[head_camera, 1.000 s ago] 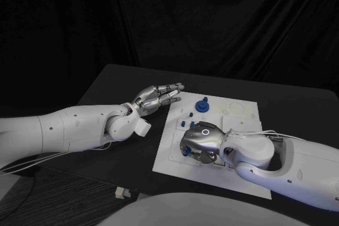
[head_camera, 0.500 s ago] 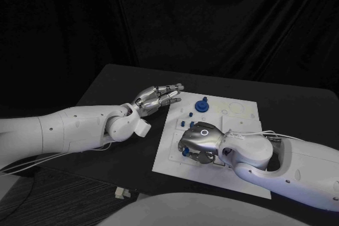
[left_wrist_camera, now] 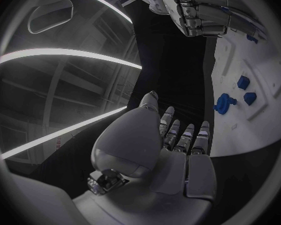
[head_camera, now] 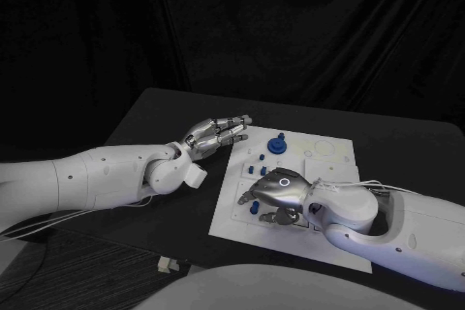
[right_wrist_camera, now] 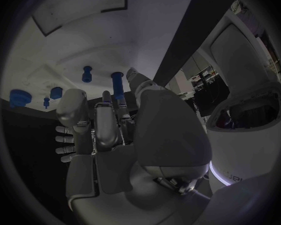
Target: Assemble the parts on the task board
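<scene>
The white task board [head_camera: 334,169] lies in the middle of the black table. A large blue part [head_camera: 278,145] stands near its far edge, with two small blue pegs [head_camera: 256,169] just nearer. My right hand [head_camera: 276,196] hovers low over the board's near-left area, fingers partly curled. Under it stands a blue peg [right_wrist_camera: 117,82], between the thumb and a finger; I cannot tell whether they grip it. My left hand [head_camera: 218,132] hangs open above the table beside the board's far-left corner, fingers straight and holding nothing.
Black table [head_camera: 155,115] stretches to the left of the board, under my left arm. Other blue parts [right_wrist_camera: 87,74] stand in the board beyond my right hand. The board's right half [head_camera: 339,155] shows outlined recesses. A dark curtain closes off the back.
My right hand has opened slightly over the board and one finger has spread out to the left. The left hand has stayed still.
</scene>
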Robot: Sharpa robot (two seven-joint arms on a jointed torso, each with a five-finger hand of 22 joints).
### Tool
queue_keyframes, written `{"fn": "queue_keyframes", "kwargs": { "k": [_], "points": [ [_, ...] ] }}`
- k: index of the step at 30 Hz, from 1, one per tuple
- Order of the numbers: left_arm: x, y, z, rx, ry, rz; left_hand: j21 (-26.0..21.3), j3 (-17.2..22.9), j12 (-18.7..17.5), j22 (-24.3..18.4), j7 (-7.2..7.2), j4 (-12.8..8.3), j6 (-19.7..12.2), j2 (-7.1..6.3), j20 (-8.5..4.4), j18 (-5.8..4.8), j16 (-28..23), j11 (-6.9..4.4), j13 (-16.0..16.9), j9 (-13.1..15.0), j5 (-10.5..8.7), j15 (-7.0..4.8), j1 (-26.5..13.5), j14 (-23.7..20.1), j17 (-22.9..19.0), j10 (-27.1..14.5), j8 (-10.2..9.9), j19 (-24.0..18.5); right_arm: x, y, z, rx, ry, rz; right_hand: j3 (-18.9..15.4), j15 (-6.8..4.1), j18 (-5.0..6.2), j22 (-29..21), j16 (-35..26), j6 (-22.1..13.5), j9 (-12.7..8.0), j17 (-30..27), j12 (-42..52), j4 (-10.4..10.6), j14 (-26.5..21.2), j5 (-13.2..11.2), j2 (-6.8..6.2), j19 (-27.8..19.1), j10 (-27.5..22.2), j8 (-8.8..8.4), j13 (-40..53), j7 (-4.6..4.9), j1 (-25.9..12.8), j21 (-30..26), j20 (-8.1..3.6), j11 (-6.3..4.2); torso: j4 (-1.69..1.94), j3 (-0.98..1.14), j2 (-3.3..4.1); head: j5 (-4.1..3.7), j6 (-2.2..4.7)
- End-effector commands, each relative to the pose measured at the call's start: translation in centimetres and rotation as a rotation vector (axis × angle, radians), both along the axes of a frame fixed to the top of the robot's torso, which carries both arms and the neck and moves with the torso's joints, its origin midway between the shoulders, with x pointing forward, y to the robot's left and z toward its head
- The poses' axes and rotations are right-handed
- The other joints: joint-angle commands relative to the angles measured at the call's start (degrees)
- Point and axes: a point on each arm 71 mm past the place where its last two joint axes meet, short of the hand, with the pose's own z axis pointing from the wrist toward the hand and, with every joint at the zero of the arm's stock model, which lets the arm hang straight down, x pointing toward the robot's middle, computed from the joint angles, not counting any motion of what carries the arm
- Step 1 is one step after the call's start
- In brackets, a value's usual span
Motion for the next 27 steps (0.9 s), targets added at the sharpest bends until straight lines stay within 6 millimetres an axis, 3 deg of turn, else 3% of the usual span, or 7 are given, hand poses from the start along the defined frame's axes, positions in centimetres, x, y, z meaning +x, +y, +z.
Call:
{"fn": "queue_keyframes", "kwargs": {
  "k": [1, 2, 8, 16, 20, 25, 27],
  "points": [
    [-0.1, -0.1, 0.0, -0.016, -0.005, -0.007, -0.19, 0.04, 0.08, -0.09, -0.12, -0.34, 0.11, 0.1, -0.02, -1.08, 0.14, 0.48, 0.05, 0.03, 0.21, 0.28, 0.68, -0.04, 0.02, -0.08, 0.24, -0.13, 0.0, -0.4, 0.1, -0.001, -0.006, -0.035, -4.76, -0.03, 0.52, 7.0, -0.32, -1.86, -1.1, -0.27, 0.01, 3.32, -0.23, -0.39, -0.49, -0.14, -1.07, -0.05, -0.51, -0.6, 1.67, -0.72, -0.09, 0.0, 0.02, 0.0, -0.05, 0.06, 0.0],
    [-0.1, -0.1, 0.0, -0.016, -0.005, -0.007, -0.19, 0.04, 0.08, -0.09, -0.12, -0.34, 0.11, 0.1, -0.02, -1.08, 0.14, 0.48, 0.05, 0.03, 0.21, 0.28, 0.68, -0.04, 0.02, -0.08, 0.24, -0.13, -0.1, -0.5, 0.1, 0.003, -0.008, -0.039, -8.25, -0.06, 0.53, 7.0, -0.4, -4.87, -2.02, -0.36, -0.39, 6.17, -0.23, -0.33, -1.59, -0.09, -2.29, -0.53, -0.98, -1.03, 1.77, -0.96, -0.13, -0.07, 0.01, -0.01, -0.05, 0.08, 0.0],
    [-0.2, 0.0, -0.1, -0.018, -0.008, -0.002, -0.2, 0.0, -0.06, -0.16, -0.13, -0.34, 0.05, 0.05, -0.03, -1.1, 0.06, 0.48, 0.03, 0.02, 0.18, 0.26, 0.66, -0.13, -0.01, -0.17, 0.24, -0.15, 0.1, -1.8, 1.4, 0.07, -0.047, -0.064, -20.97, -0.08, 0.79, 6.62, -1.02, -17.21, -4.67, -1.17, -2.14, 6.69, -0.71, -0.16, -4.46, -0.8, -6.51, -1.8, -2.45, -3.63, -3.38, -2.87, -0.24, -0.09, 0.0, -0.01, -0.12, 0.04, 0.0],
    [-0.4, 0.5, 0.2, -0.025, -0.033, 0.025, -0.21, -0.7, 0.01, -0.18, -0.27, 0.28, 0.53, -0.39, -0.11, -1.09, -0.1, 0.33, 0.06, 0.08, -0.28, -0.22, -0.11, -0.39, -0.04, -0.2, 0.54, -0.09, 1.9, -4.9, 6.0, 0.288, -0.139, -0.113, -27.6, -0.26, 0.74, 6.8, -0.64, -21.02, -5.51, -0.71, -3.39, 6.77, -0.43, 0.03, -4.97, -0.5, -9.61, -1.89, -3.32, -5.82, -10.86, -2.55, -0.31, -0.59, 0.0, -0.02, -0.35, -0.89, 0.0],
    [-0.5, 0.6, 0.4, -0.03, -0.056, 0.046, -0.2, -1.45, 0.3, -0.26, -0.52, 1.63, 0.97, -0.64, -0.25, -0.71, -0.21, 0.09, 0.09, 0.1, -1.57, -0.95, -1.0, -0.59, -0.08, -0.06, 0.86, -0.05, 2.9, -7.2, 8.3, 0.408, -0.112, -0.17, -27.59, -0.14, 2.56, 4.15, -6.68, -19.69, -5.36, -9.71, -3.34, 6.96, -4.36, 0.23, -4.86, -4.87, -9.7, -1.56, -3.3, -5.58, -14.17, -12.72, -0.26, -0.62, -0.02, -0.04, -0.59, -1.17, 0.0],
    [-0.6, 0.6, 0.7, -0.038, -0.092, 0.074, -0.42, -2.78, 0.92, -1.09, -0.82, 3.07, 1.58, -0.71, -1.16, 1.11, -0.65, -0.13, 0.14, 0.12, -4.77, -3.16, -2.85, -1.21, -0.2, 0.29, 1.36, -0.57, 4.5, -11.3, 10.2, 0.63, -0.017, -0.274, -26.7, 1.69, 4.62, -3.97, -28.54, -10.93, -4.4, -30.43, -1.58, 6.66, -20.91, 3.44, -3.7, -18.43, -7.82, 0.23, -3.0, -2.07, -19.53, -34.68, 1.22, 0.53, -0.07, -0.09, -0.91, -1.27, 0.0],
    [-0.7, 0.6, 0.8, -0.042, -0.103, 0.08, -0.56, -3.33, 0.97, -1.6, -0.7, 3.16, 1.73, -0.45, -1.5, 1.72, -0.88, 0.05, 0.14, 0.14, -6.3, -3.99, -4.04, -1.5, -0.25, 0.31, 1.48, -0.91, 5.2, -12.9, 10.4, 0.724, 0.05, -0.327, -27.48, 2.49, 4.41, -5.73, -32.4, -7.96, -4.04, -32.21, -0.86, 6.76, -23.72, 3.1, 1.08, -20.09, -6.88, 0.97, -2.85, -1.31, -21.03, -37.2, 1.85, 0.81, -0.07, -0.11, -1.13, -1.25, 0.0]
  ]
}}
